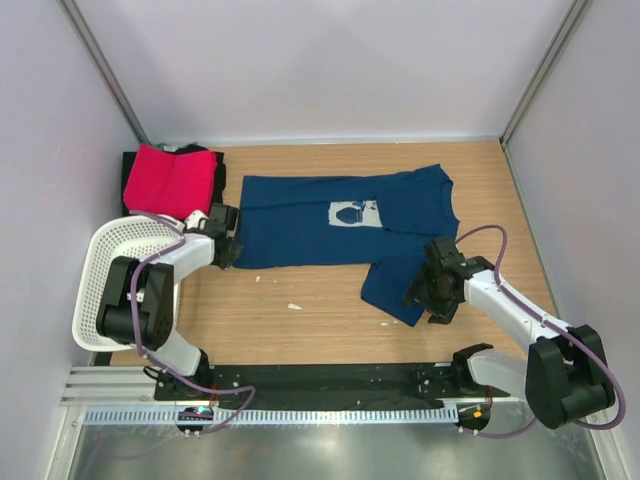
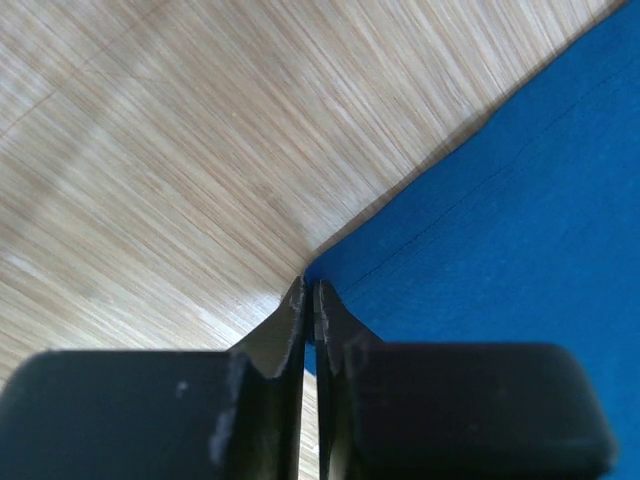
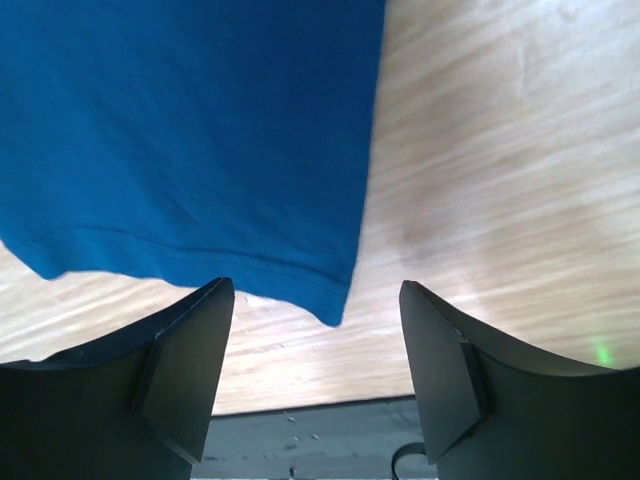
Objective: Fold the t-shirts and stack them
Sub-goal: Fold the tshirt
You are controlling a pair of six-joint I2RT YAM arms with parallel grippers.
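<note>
The navy blue t-shirt [image 1: 320, 232] with a white chest print [image 1: 355, 213] lies spread on the wooden table, one sleeve [image 1: 398, 285] trailing toward the front. My left gripper [image 1: 228, 250] is shut on the shirt's near left corner; in the left wrist view the jaws [image 2: 309, 295] pinch the blue cloth [image 2: 520, 220] at its corner. My right gripper [image 1: 425, 290] is open over the sleeve's end; in the right wrist view [image 3: 315, 290] the sleeve corner [image 3: 200, 130] hangs between the spread fingers. The pink-red t-shirt [image 1: 170, 180] lies folded on the black one [image 1: 222, 178] at the back left.
A white perforated basket [image 1: 100, 270] stands at the left edge, beside the left arm. A few small white scraps [image 1: 293, 306] lie on the wood in front of the shirt. Grey walls close in the table on three sides. A black strip runs along the near edge.
</note>
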